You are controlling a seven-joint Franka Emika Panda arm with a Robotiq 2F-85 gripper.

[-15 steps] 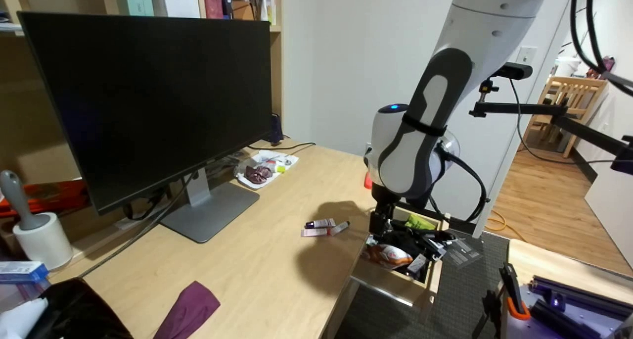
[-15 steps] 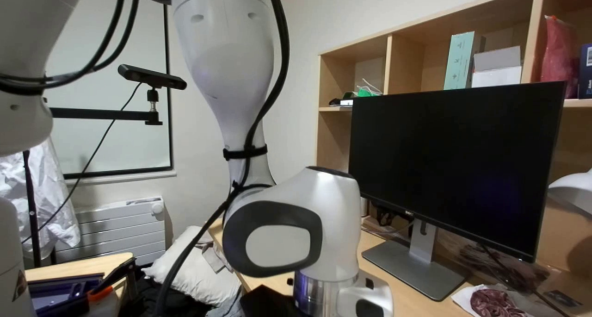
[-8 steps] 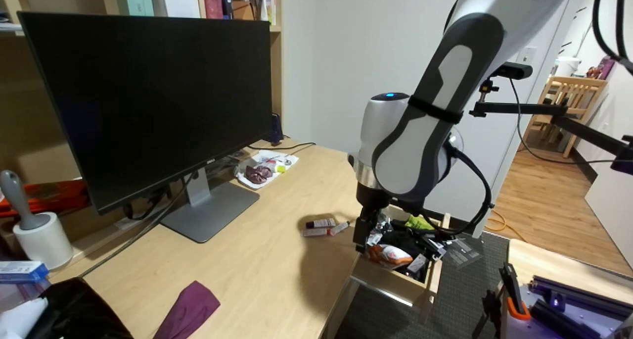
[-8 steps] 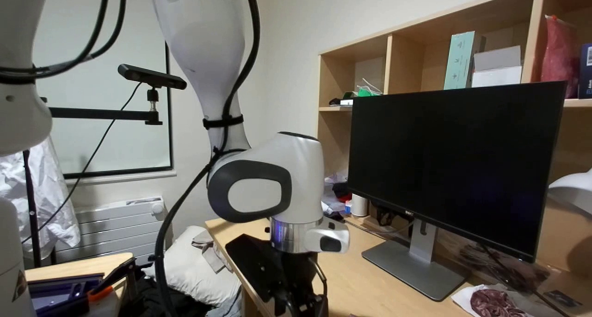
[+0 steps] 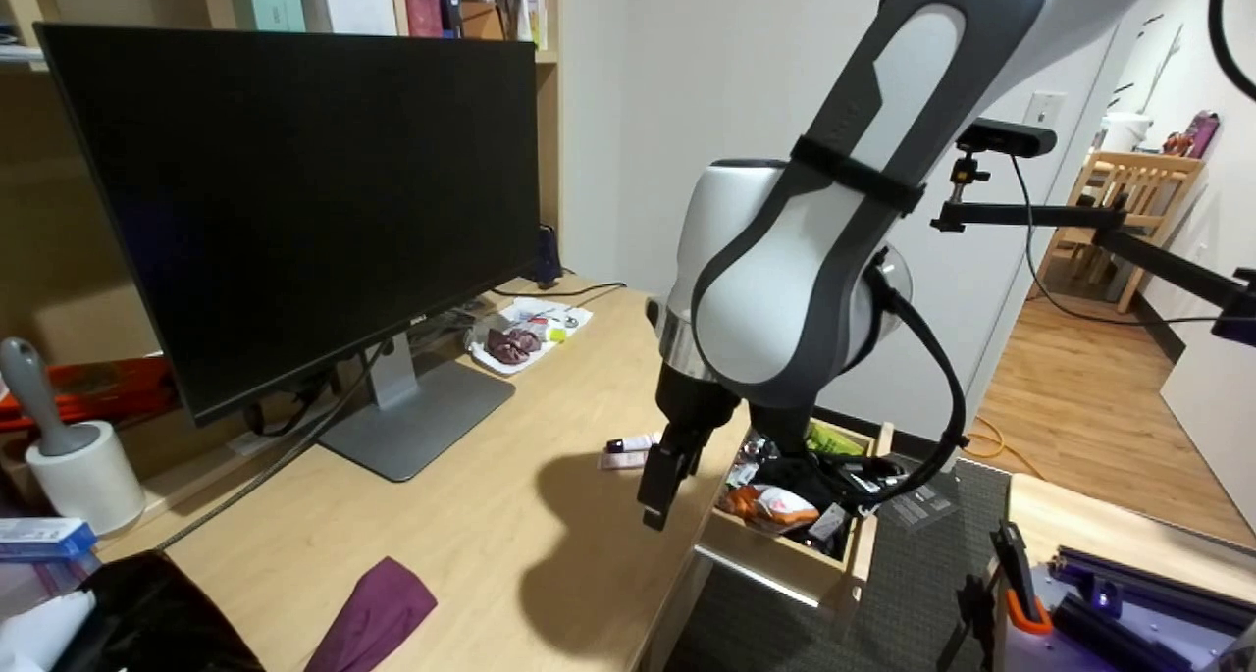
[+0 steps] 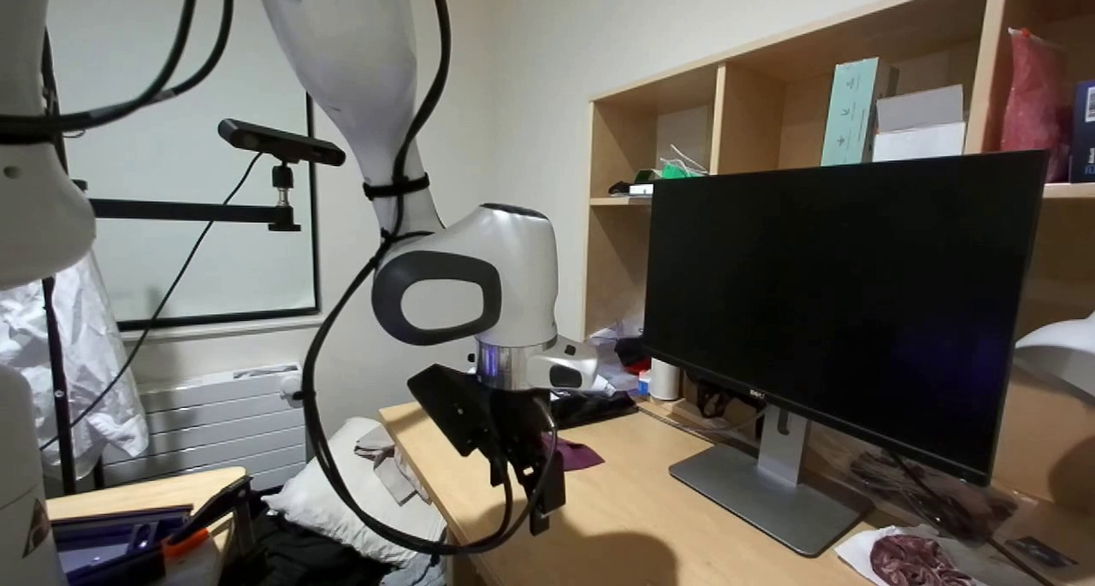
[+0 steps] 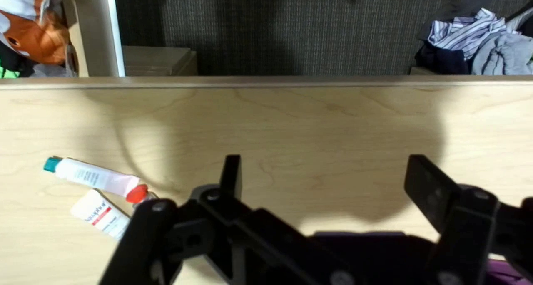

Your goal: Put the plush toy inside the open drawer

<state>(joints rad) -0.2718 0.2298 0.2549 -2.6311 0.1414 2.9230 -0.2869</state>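
The plush toy (image 5: 770, 506), orange-brown with white patches, lies inside the open light-wood drawer (image 5: 775, 560), on top of dark clutter near its front. In the wrist view the toy (image 7: 35, 35) shows at the upper left corner, behind the drawer's pale wall (image 7: 95, 31). My gripper (image 7: 324, 162) is open, with nothing between its fingertips. In an exterior view the gripper (image 5: 655, 517) hangs above the desk, beside the drawer and apart from the toy. The gripper also shows in an exterior view (image 6: 541, 522), where the drawer and toy are out of view.
Small tubes (image 7: 98, 177) lie on the desk near the gripper. A purple cloth (image 5: 371, 618) lies at the desk's near end. A monitor (image 5: 314, 201) stands at the back. The desk edge (image 7: 266, 82) runs between gripper and floor. A camera arm (image 5: 1040, 216) stands behind.
My gripper has moved away from over the drawer to above the desk, toward the purple cloth. The toy has stayed in place in the drawer.
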